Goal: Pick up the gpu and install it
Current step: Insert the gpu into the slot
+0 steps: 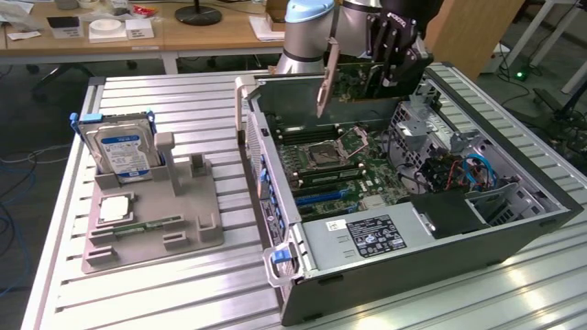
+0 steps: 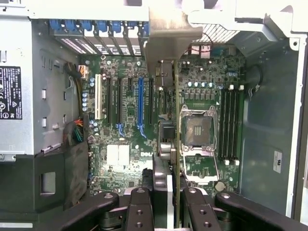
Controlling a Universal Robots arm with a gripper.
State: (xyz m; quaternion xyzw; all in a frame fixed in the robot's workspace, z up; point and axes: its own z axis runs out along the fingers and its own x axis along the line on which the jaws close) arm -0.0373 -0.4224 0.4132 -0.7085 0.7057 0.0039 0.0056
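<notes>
1. Your gripper (image 1: 396,74) holds the gpu (image 1: 353,84) tight between its fingers.
2. The gpu hangs on edge in the air over the open case (image 1: 513,227), above the green board (image 1: 339,172) inside.
3. Its bracket (image 1: 326,75) is on the side by the case's slot wall.
4. The hard drive (image 1: 124,151) stands well apart from the case.

Silver-grey arm (image 1: 295,60) with a pale blue joint cap (image 1: 308,11), and a black hand (image 2: 168,202) with round holes in its links.
</notes>
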